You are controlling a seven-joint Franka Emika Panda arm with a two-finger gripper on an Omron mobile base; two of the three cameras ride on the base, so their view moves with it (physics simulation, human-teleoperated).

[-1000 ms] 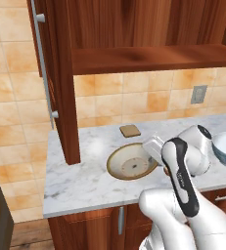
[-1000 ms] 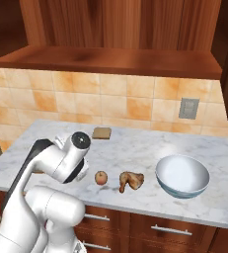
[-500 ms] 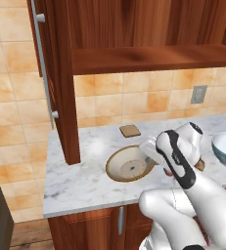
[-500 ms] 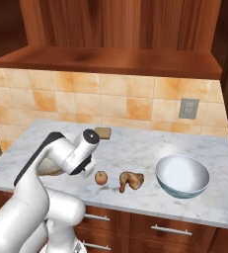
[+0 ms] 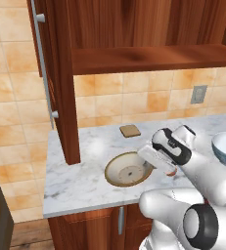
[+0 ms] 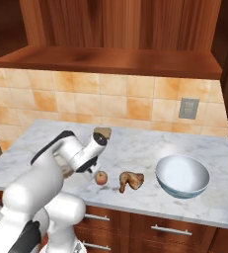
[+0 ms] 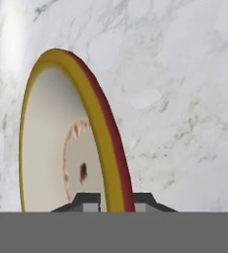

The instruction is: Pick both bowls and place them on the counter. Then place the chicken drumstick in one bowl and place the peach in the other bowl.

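Your gripper [image 7: 110,200] straddles the rim of the tan bowl [image 5: 129,169]: in the hand view one fingertip [image 7: 87,201] sits on the pale inner side and the other on the red-brown outer side, with the yellow rim running up between them, so the fingers look closed onto the rim, though you cannot quite see the pads touch it. From the left base view the hand reaches down over that bowl's right edge, and the bowl hangs tilted above the counter [image 5: 85,180], to the left of the hand. Beyond the fingers in the hand view you see bare marble past the bowl's outer wall. In the right base view the peach [image 6: 101,177] lies just right of and below the hand, close to the wrist, and the drumstick [image 6: 131,180] lies beside the peach, one step farther from the hand; the two are near each other but apart. Farther right again, well away from the hand, the white bowl [image 6: 182,176] stands upright on the counter, and its blue-patterned wall shows in the left base view. A bread slice [image 5: 130,130] lies flat behind the hand, near the tiled wall.
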